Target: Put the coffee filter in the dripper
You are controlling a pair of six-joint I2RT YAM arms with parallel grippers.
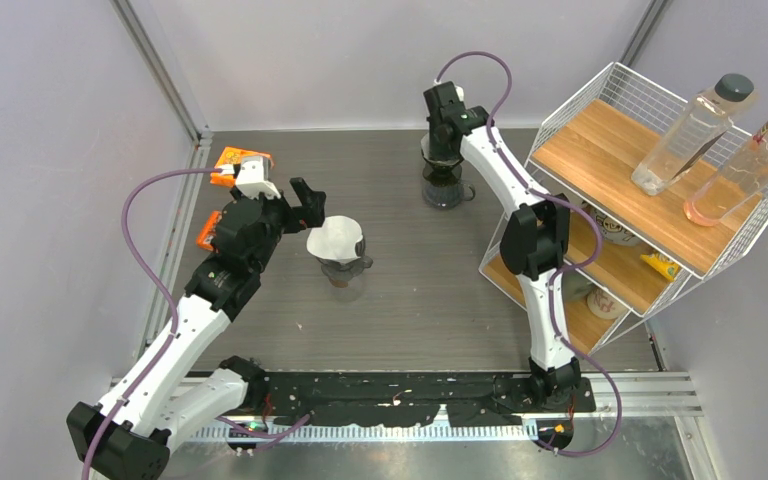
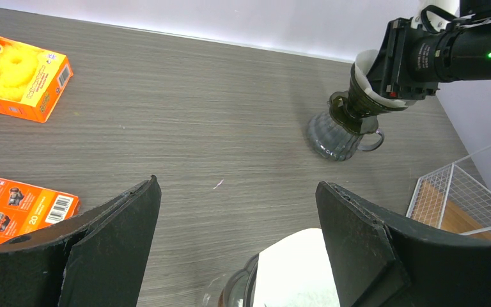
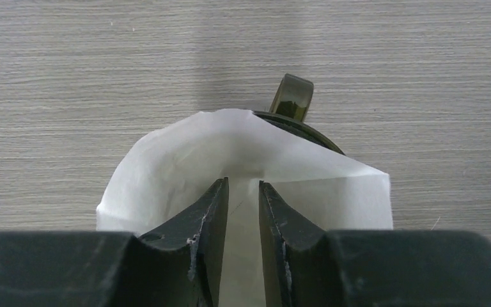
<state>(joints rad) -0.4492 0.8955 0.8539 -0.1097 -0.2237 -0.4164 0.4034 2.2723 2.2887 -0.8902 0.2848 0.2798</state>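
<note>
Coffee filter, a white paper cone, sits opened in the mouth of the dark dripper at the far side of the bench; its right corner overhangs the rim. Right fingers stand almost together with paper in the slit between them; whether they grip it cannot be told. Likely faults: light paper clinging to the fingers and lifting out on withdrawal; a downward push creasing the cone or tipping the dripper; the overhanging corner leaving the cone seated askew. Left fingers are spread wide and empty above a second dripper carrying a second filter, a possible snag should that arm drop. Count: filters, two; drippers, two; orange boxes, two (upper box, lower box); bottles, two (clear bottle, pink bottle) on one wire rack
</note>
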